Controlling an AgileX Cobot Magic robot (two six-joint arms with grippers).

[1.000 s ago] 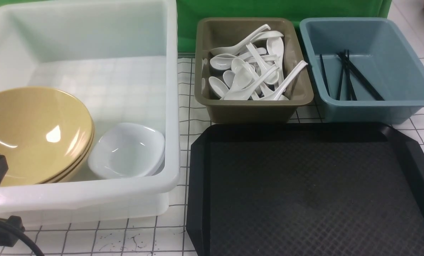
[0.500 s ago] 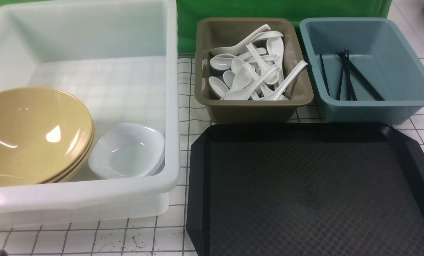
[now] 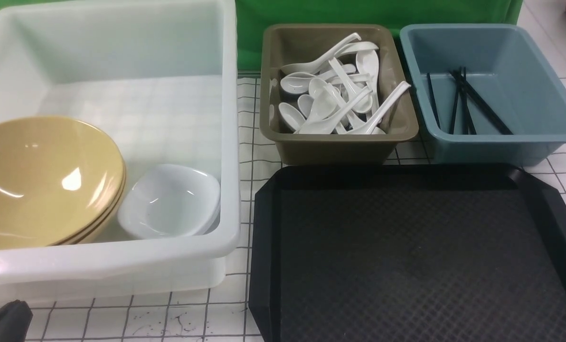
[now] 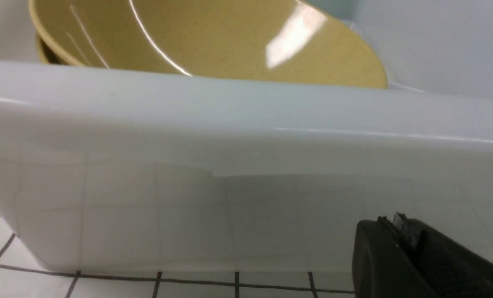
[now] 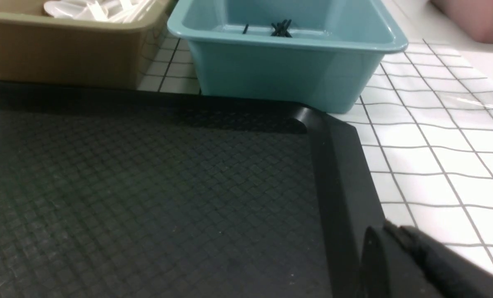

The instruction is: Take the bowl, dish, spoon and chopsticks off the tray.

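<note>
Since the black tray [image 3: 406, 256] lies bare in the front view, the clearing looks finished: the mustard-yellow bowl [image 3: 41, 180] sits stacked on others in the white tub [image 3: 231, 142], the small white dish [image 3: 169, 202] just beside it in the same tub, white soup spoons [image 3: 333, 90] heaped in the brown bin [image 3: 335, 142], and black chopsticks [image 3: 463, 99] in the blue bin [image 3: 501, 137]; which spoon is the task's own cannot be told. Nothing seems left to move, so the next move probably calls only for both arms to rest clear. Only a dark tip of the left pincer [image 3: 5, 323] shows at the lower corner, above the gridded counter [image 3: 169, 318]. In the left wrist view the left pincer [image 4: 399, 248] is partly cut off, pressed together and holding nothing, low before the tub wall, with the bowl's rim above it. In the right wrist view the right pincer [image 5: 399, 252] is likewise cropped, pressed together and empty, above the tray's rim; the chopsticks are tiny in the blue bin.
</note>
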